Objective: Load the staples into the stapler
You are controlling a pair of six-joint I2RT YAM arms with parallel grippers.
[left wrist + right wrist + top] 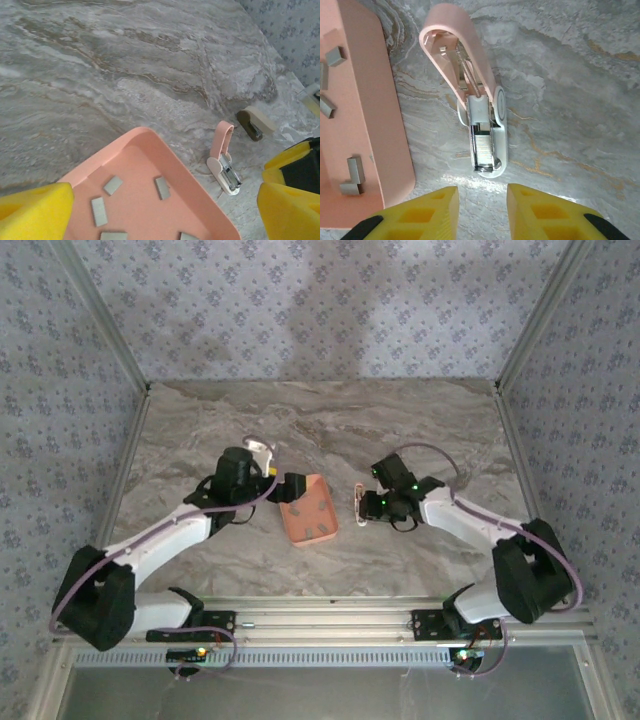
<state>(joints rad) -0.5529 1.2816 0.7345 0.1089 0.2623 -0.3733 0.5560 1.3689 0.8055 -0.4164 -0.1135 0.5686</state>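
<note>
— Where's the stapler?
— On the table point(400, 430), lid flipped up, just beside the tray point(375, 150) and right ahead of my right claw point(482, 200), whose pads stand a little apart with nothing between them
— And the left?
— My left claw point(293, 486) gapes wide over the tray, empty. The staples point(162, 188) lie loose in there (a handful of grey strips). Whether the stapler's point(481, 115) channel holds any, I can't tell
— What could go wrong?
— The strips are tiny and flat, so my pads may skid off one, shove it against the tray wall, or lift two at once. The stapler looks light and nothing holds it: a strip fed in crooked could push it away, and a knock on the lid might snap it shut
— Any writing?
— None I can read, no brand on stapler or tray
</note>
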